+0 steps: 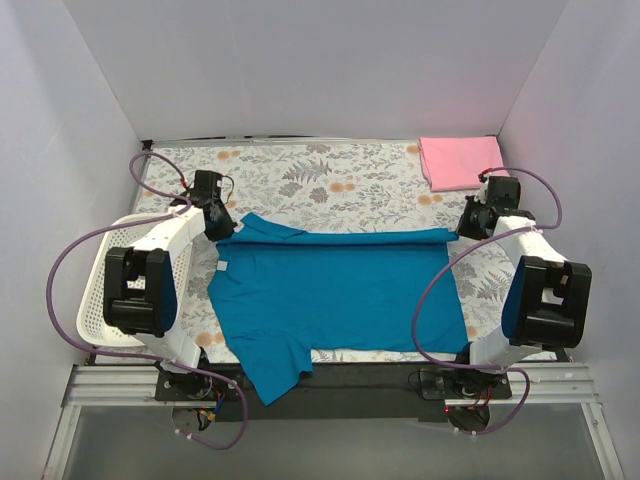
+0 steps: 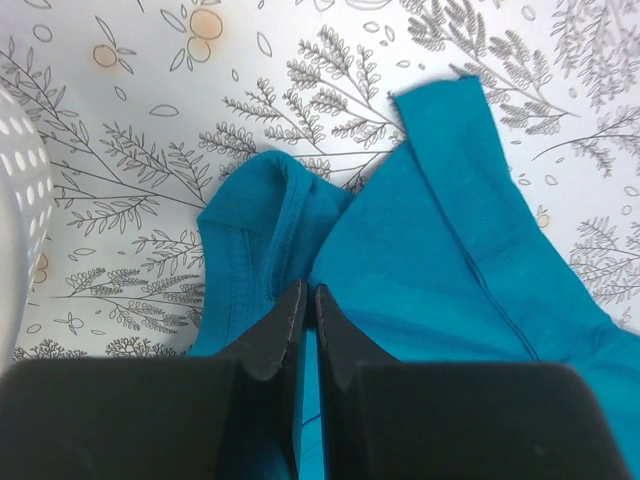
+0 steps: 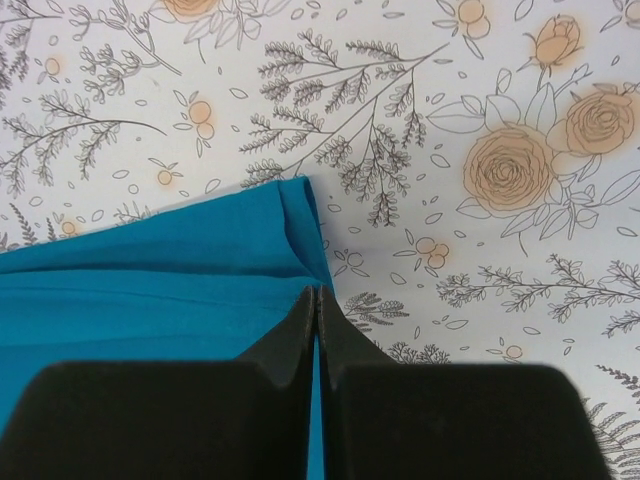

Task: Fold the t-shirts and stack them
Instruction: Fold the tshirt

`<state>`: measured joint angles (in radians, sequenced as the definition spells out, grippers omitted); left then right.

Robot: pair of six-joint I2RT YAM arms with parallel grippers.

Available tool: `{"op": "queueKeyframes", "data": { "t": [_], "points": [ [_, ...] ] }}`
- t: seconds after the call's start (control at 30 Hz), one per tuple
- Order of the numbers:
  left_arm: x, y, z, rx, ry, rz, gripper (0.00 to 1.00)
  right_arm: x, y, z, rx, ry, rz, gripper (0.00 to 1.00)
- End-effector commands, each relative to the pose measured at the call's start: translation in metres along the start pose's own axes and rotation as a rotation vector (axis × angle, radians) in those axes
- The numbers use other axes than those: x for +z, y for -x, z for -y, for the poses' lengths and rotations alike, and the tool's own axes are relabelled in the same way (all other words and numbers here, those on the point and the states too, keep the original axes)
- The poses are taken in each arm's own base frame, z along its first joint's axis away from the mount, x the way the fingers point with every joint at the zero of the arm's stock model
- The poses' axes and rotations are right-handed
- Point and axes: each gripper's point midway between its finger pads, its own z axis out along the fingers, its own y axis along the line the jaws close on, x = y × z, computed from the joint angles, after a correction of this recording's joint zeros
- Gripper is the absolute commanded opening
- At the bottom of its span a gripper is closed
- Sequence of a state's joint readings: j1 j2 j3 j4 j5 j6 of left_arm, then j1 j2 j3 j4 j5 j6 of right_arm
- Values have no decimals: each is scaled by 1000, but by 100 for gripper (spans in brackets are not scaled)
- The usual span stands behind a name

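floral table (image 1: 330, 170): teal shirt (image 1: 340, 290) spread flat, pink shirt (image 1: 460, 162) folded at far right.
left gripper (image 2: 308, 298) and right gripper (image 3: 316, 298) pinch teal shirt's far edge.

Bright, diffuse light from above fills every view. Shadows around the teal t-shirt (image 1: 340, 290) are faint and soft-edged. In its wrist view the left gripper (image 2: 308, 300), nearer the lens than the t-shirt, blurs slightly; the cloth is sharp.

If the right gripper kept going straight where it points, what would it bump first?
The right gripper pinches the teal t-shirt at its folded edge, so that cloth comes first; beyond it, probably the flowery table cover, though depth is unclear.
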<state>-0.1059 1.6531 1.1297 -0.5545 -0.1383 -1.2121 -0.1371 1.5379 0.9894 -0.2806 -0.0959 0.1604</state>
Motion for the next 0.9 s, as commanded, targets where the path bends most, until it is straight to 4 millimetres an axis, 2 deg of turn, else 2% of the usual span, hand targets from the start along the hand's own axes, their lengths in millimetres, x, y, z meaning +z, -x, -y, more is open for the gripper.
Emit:
{"op": "queueKeyframes", "data": {
  "t": [0.0,0.2,0.57,0.7,0.87],
  "points": [
    [-6,-3,-7,-16,-2,4,0,0,-2,9,19,-36,22,1],
    [4,-18,-21,-19,55,-19,0,10,-27,13,35,-39,-25,1],
    [15,-35,-28,-20,72,-64,0,23,-58,20,55,-55,-107,1],
    [15,-34,-28,-26,74,-60,0,24,-61,17,54,-38,-116,2],
    [8,-23,-23,-27,56,-27,0,17,-51,14,49,-29,-83,2]
  ]
}}
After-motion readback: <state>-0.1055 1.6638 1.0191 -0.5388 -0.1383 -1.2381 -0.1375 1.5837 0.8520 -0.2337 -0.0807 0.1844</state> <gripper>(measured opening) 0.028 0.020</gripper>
